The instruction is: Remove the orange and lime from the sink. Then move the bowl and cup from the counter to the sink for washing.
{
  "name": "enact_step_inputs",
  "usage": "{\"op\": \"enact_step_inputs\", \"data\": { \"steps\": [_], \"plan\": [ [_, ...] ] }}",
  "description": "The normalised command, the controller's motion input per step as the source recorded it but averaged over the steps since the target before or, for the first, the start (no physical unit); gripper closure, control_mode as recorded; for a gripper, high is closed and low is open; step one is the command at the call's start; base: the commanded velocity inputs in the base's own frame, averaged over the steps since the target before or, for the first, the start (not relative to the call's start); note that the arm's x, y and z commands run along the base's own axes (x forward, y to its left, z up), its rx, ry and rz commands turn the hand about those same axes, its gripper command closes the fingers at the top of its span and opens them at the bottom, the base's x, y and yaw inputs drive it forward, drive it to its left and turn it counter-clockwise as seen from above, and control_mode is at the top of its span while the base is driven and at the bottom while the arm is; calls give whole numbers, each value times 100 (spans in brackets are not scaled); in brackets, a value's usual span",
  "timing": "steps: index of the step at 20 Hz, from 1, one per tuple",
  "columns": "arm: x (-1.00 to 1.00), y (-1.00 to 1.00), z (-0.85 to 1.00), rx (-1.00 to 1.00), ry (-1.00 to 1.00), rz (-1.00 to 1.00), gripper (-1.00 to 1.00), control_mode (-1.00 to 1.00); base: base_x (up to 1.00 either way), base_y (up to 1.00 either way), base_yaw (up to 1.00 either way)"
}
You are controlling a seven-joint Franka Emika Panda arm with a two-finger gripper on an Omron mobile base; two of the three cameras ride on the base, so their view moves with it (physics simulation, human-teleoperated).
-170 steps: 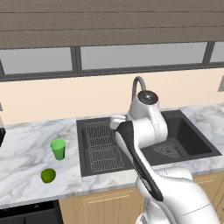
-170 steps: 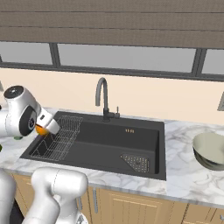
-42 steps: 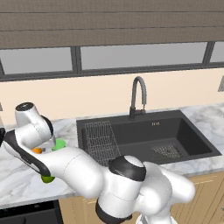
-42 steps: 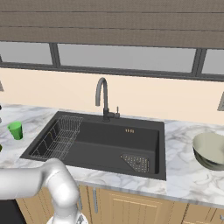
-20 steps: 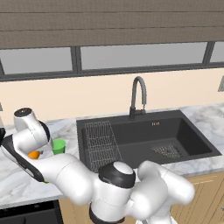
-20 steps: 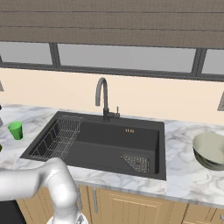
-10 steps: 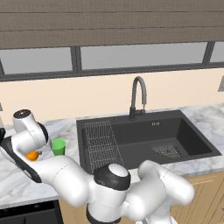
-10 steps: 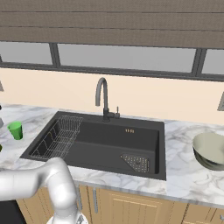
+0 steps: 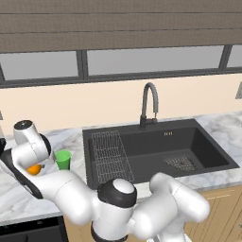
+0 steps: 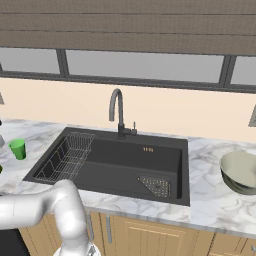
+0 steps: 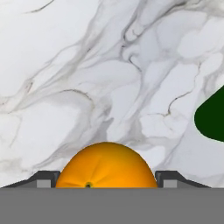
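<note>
Orange (image 11: 106,165) sits between the two dark finger tips of the gripper (image 9: 33,171), over the marble counter (image 11: 87,74) left of the sink (image 9: 156,151), with the lime (image 11: 214,116) just beside on the worktop; half a second ago the hand stood almost the same, so the carry has ended and the arm hovers at the drop spot. Jaws spread wide around the fruit; they still grip it. Sink basin holds no fruit now, so cup (image 9: 62,159) and bowl (image 10: 241,172) come next, I judge.
</note>
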Motion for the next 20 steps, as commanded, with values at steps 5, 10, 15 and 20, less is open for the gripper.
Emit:
{"op": "enact_step_inputs", "data": {
  "steps": [5, 10, 15, 20],
  "plan": [
    [6, 3, -12, 0, 0, -2, 100, -100, 0, 0, 0],
    [5, 4, -12, 0, 0, -3, 100, -100, 0, 0, 0],
    [5, 4, -13, 0, 0, -2, 100, -100, 0, 0, 0],
    [6, 5, -12, 0, 0, -2, 100, -100, 0, 0, 0]
  ]
}}
